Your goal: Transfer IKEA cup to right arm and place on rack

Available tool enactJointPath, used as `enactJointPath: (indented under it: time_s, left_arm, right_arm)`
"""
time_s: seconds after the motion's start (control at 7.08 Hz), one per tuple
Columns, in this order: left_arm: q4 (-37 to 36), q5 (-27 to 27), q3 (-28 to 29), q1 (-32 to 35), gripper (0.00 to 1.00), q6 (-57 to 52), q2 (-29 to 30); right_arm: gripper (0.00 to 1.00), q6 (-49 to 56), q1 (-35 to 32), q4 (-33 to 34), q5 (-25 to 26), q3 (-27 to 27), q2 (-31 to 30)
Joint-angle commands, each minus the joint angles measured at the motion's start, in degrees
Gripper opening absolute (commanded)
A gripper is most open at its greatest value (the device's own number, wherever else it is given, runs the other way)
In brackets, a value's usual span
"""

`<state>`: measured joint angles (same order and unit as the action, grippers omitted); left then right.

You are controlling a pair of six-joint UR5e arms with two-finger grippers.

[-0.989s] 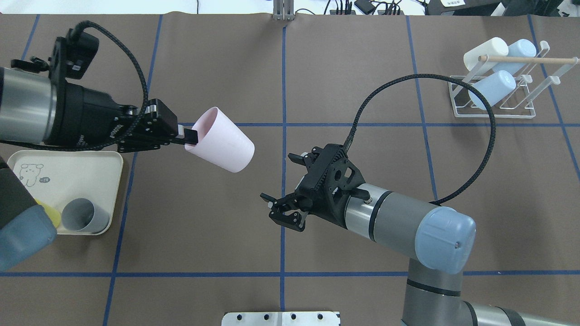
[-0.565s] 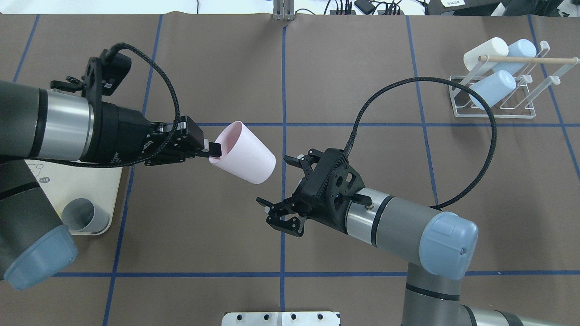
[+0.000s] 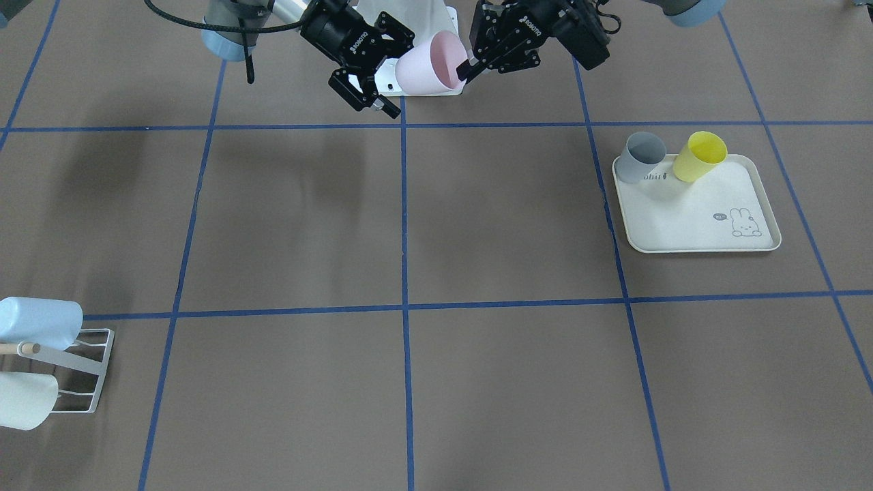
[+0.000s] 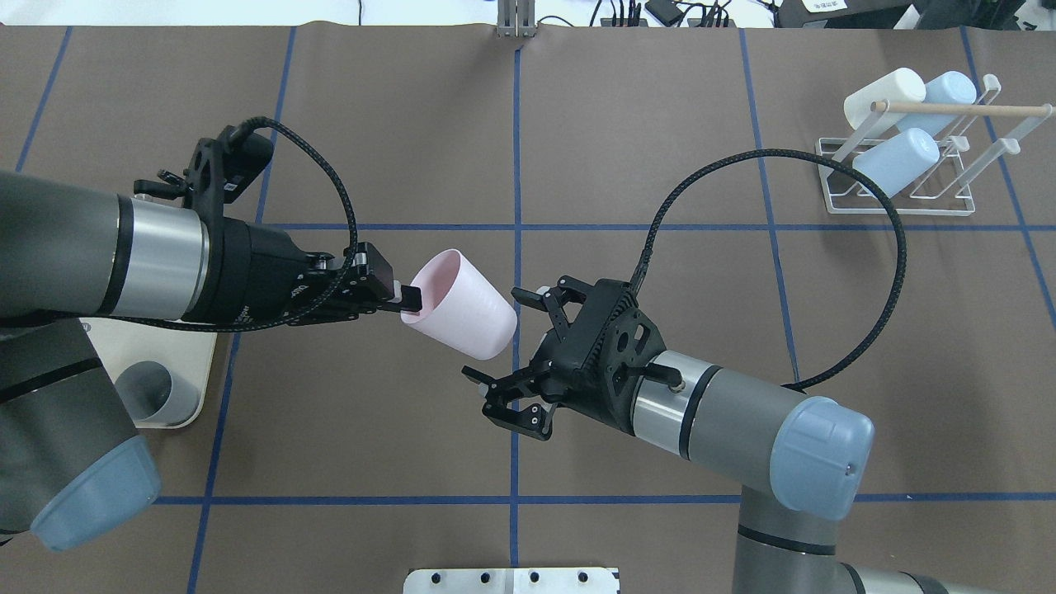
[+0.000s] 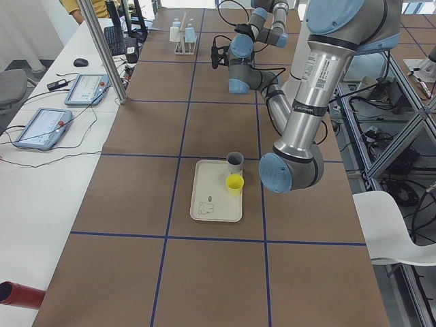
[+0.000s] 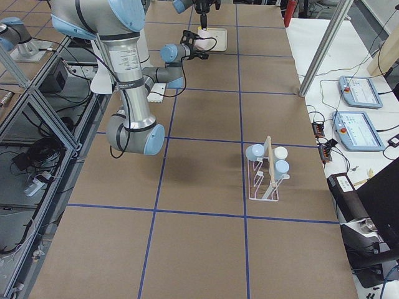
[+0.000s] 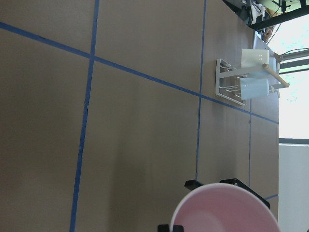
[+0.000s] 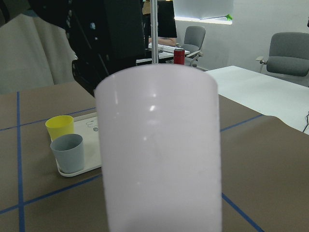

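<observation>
In the front-facing view we see the pale pink tapered plastic cup [image 3: 426, 65] held in the air between the two arms. The black two-finger left gripper [image 3: 468, 67] is clamped on its rim, one finger inside the mouth and one outside. The black two-finger right gripper [image 3: 394, 71] faces the cup's closed base with its jaws spread wide and holds nothing.

In the overhead view the cup [image 4: 462, 307] lies tilted on its side. Its long axis runs from the left gripper [image 4: 410, 299] at the rim straight toward the right gripper [image 4: 497, 340]. The base sits just at the mouth of those spread fingers, and we cannot tell whether it touches either one. We judge that a short push forward along that axis would bring the cup's wall between the jaws for closing. The small white wire-frame rack with a light wooden dowel handle [image 4: 957, 108] stands well behind the right gripper, off past its wrist.

The left wrist view looks over the cup's open mouth [image 7: 224, 212], with dark parts of the right gripper showing just past it.

In the right wrist view the cup's wall [image 8: 159, 145] fills the centre, directly ahead.

The side views show both grippers too small for us to judge.
</observation>
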<state>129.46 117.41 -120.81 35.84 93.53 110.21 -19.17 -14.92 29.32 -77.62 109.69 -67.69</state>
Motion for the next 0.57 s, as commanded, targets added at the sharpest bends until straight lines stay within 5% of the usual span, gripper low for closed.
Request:
enactJointPath:
  time_s: [0.0, 0.42]
  left_arm:
    - [0.00, -2.00, 1.01, -1.55, 0.00, -0.01, 1.06]
    - [0.00, -2.10, 1.62, -1.65, 0.00, -0.10, 0.97]
  right_arm:
    - [0.99, 0.01, 0.06, -0.05, 0.02, 0.00, 0.01]
    - [0.97, -0.07, 0.06, -0.05, 0.02, 0.17, 0.10]
